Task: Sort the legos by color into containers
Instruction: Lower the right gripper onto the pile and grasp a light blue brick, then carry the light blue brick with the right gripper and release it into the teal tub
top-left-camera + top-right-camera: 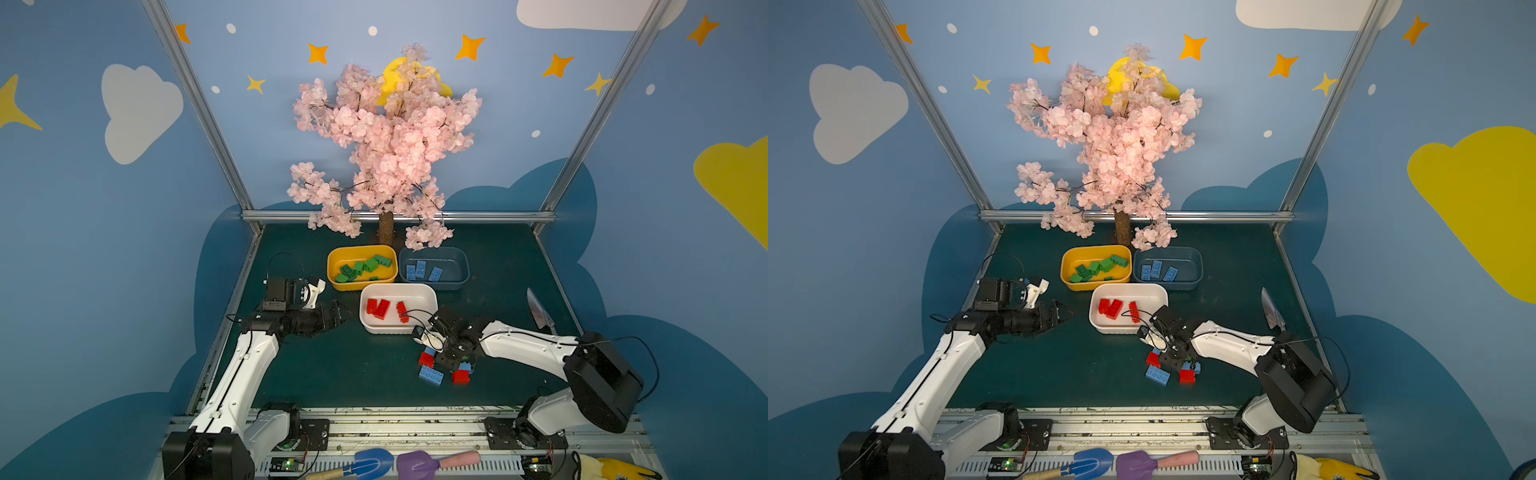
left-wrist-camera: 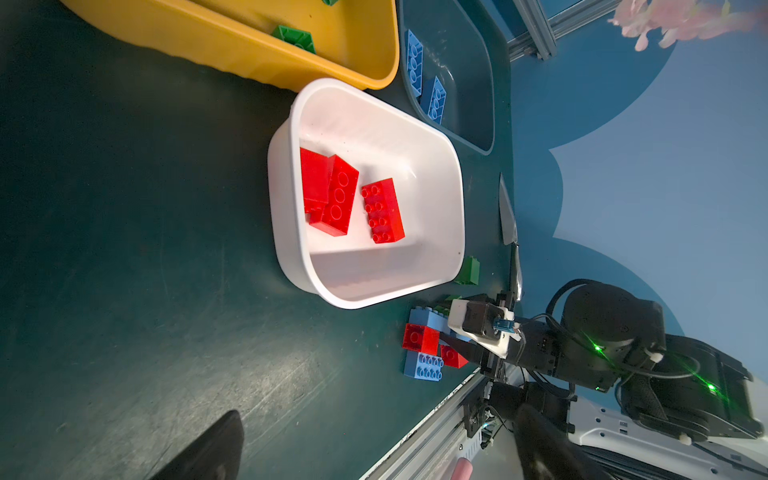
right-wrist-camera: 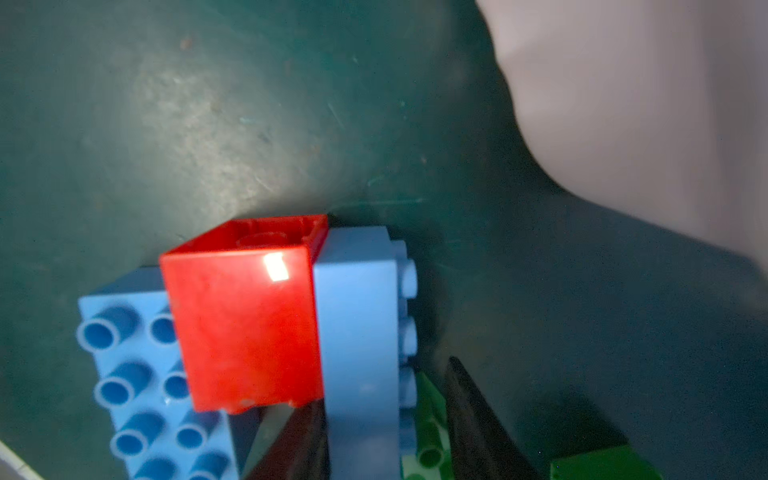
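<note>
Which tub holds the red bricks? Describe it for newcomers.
Find the pink blossom tree at the back of the dark green table. Of three plastic tubs before its trunk, it is the white tub, nearest the front; the yellow-orange tub and slate-blue tub sit behind.

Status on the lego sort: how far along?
Done: green bricks in the yellow tub, three light blue bricks in the slate tub, red bricks in the white tub. In hand: right hand straddles a light blue brick in the leftover pile, not clearly clamped; left hand open, empty. Left: that pile, mixed red, light blue, green.
</note>
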Controlling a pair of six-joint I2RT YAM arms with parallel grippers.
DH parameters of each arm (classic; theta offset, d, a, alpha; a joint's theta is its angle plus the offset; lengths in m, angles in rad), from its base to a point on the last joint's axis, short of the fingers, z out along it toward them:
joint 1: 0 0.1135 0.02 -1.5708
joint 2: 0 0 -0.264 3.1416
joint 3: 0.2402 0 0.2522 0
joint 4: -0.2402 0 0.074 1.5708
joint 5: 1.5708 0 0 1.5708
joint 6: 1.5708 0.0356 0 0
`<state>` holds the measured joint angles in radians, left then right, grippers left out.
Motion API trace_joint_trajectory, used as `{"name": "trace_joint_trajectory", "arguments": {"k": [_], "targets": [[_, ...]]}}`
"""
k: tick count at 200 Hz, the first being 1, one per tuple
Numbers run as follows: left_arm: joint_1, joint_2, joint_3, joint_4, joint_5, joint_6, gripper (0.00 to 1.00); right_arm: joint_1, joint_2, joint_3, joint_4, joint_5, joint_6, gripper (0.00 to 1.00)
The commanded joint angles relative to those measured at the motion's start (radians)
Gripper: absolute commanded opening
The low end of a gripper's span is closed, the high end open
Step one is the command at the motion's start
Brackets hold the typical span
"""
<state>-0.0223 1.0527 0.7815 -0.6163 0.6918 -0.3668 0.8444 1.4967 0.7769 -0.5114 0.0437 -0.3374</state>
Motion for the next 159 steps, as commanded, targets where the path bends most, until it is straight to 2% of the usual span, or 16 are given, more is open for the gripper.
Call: {"name": "trace_joint_trajectory", "arguments": {"k": [1,34,54,100,125,144,159], "targets": [[-0.003,0.003,-0.001,-0.005,0.005,0.006,1.00,-0.010,0.019,0.042,0.007,-0.039,-0.009,0.38],[-0.004,0.003,-0.004,-0.003,0.001,0.006,1.00,-0.016,0.039,0.062,-0.021,-0.038,-0.018,0.26],[-0.004,-0.002,-0.002,-0.008,0.002,0.010,0.99,-0.016,-0.010,0.069,-0.044,-0.042,-0.006,0.18],[-0.005,0.001,0.001,-0.001,0.006,0.004,1.00,-0.072,-0.217,0.062,-0.139,-0.004,0.023,0.17],[-0.010,0.002,0.009,0.015,0.019,-0.008,1.00,-0.152,-0.318,0.079,-0.126,0.007,-0.002,0.17],[-0.030,0.003,0.023,0.019,0.015,-0.014,0.99,-0.234,-0.318,0.128,-0.079,0.004,-0.025,0.19],[-0.053,0.007,0.029,0.039,0.014,-0.029,1.00,-0.294,-0.262,0.188,-0.045,0.011,-0.047,0.20]]}}
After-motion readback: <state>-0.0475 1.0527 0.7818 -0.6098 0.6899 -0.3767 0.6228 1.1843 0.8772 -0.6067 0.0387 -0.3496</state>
